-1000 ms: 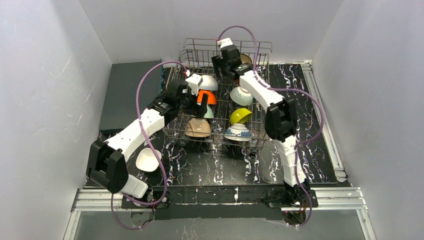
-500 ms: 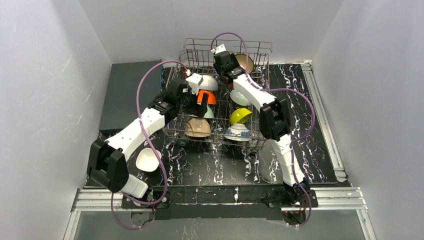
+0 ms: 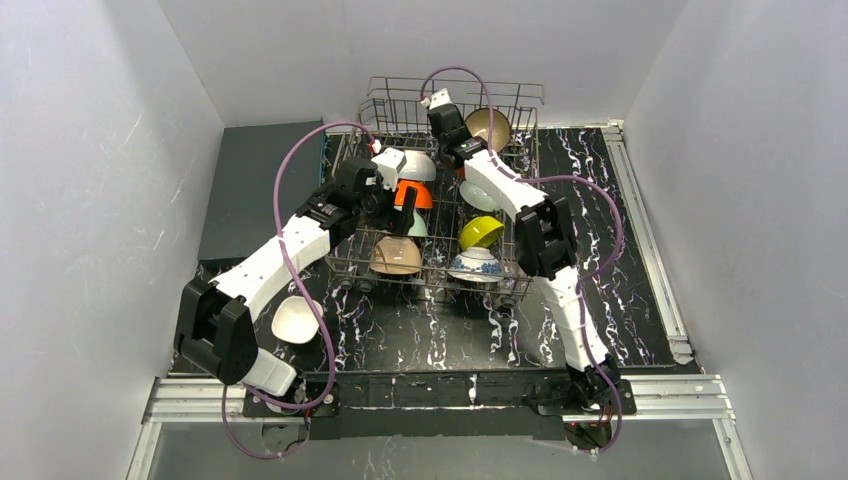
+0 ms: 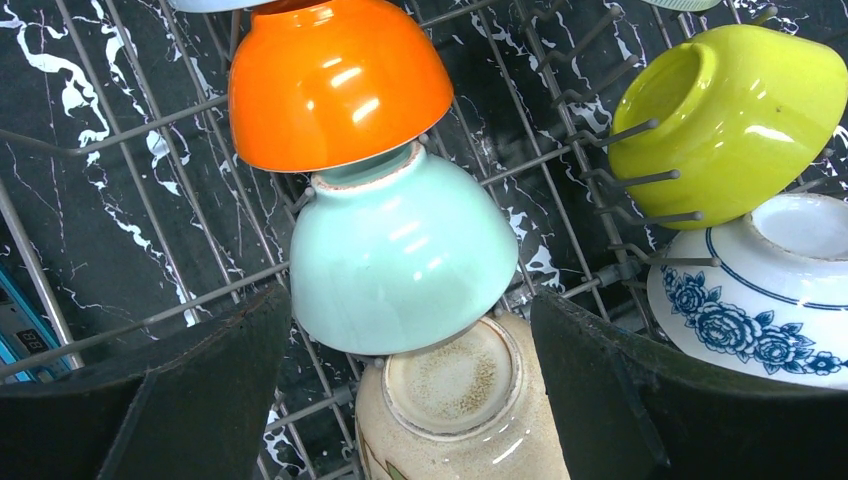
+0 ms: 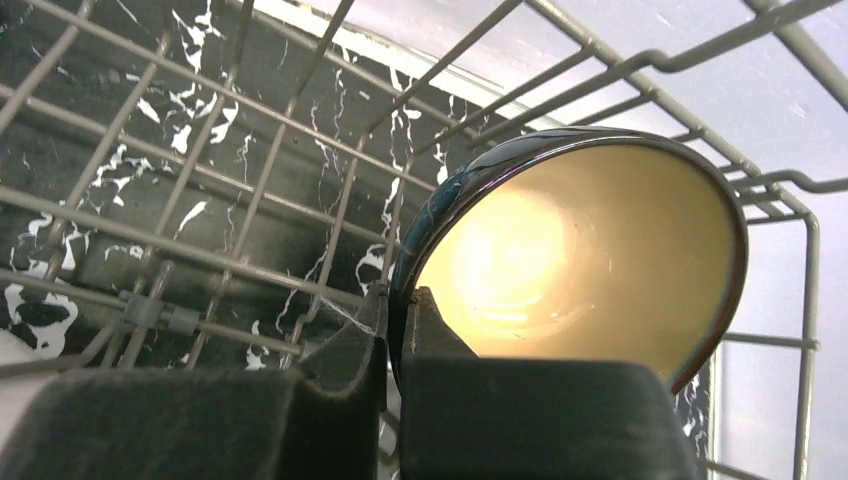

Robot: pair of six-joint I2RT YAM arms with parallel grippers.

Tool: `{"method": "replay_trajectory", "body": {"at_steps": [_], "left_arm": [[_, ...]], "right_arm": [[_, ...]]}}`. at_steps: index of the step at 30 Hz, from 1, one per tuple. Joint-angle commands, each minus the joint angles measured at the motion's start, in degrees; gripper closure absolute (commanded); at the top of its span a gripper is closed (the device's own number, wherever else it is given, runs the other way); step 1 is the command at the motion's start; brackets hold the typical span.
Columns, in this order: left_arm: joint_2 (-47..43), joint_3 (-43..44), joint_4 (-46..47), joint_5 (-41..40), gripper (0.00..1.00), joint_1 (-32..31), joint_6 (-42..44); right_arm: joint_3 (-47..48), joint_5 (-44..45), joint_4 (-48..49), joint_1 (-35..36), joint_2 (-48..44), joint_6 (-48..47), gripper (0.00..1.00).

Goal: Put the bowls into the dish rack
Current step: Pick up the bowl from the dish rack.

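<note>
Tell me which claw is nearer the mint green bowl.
Left. The left claw hangs open over the mint green bowl, a finger on each side; the right claw is at the far end of the dish rack, shut on the dark blue bowl.

A dark grey slab (image 3: pixel 262 185) is lying far left on the black, white-veined desk (image 3: pixel 420 335); a metal rail (image 3: pixel 651 250) is edging its right side.

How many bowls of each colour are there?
white or pale bowls: 3
orange bowl: 1
mint green bowl: 1
tan bowl: 1
lime green bowl: 1
blue-and-white bowl: 1
dark bowl, cream inside: 1
Total: 9 bowls in view
</note>
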Motion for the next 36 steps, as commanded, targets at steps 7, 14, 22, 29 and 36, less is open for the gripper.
{"method": "replay_trajectory", "body": {"at_steps": [7, 14, 22, 29, 36], "left_arm": [[-0.65, 1.75, -0.49, -0.66, 0.13, 0.45, 0.68], [-0.73, 1.73, -0.48, -0.84, 0.13, 0.44, 0.64], [-0.91, 1.64, -0.32, -0.89, 0.13, 0.4, 0.77], [-0.89, 1.64, -0.44, -0.97, 0.13, 0.39, 0.86], [-0.91, 1.64, -0.36, -1.03, 0.13, 0.4, 0.95]], "right_arm": [[-4.21, -13.21, 6.26, -3.11, -9.58, 10.3, 0.99], [-14.8, -31.48, 19.19, -9.35, -16.75, 27.15, 0.99], [-27.59, -53.35, 48.87, -18.44, -16.96, 57.97, 0.99], [-27.66, -60.34, 66.84, -20.56, -11.28, 77.91, 0.99], [-27.99, -61.41, 77.58, -20.4, -7.73, 89.55, 0.99]]}}
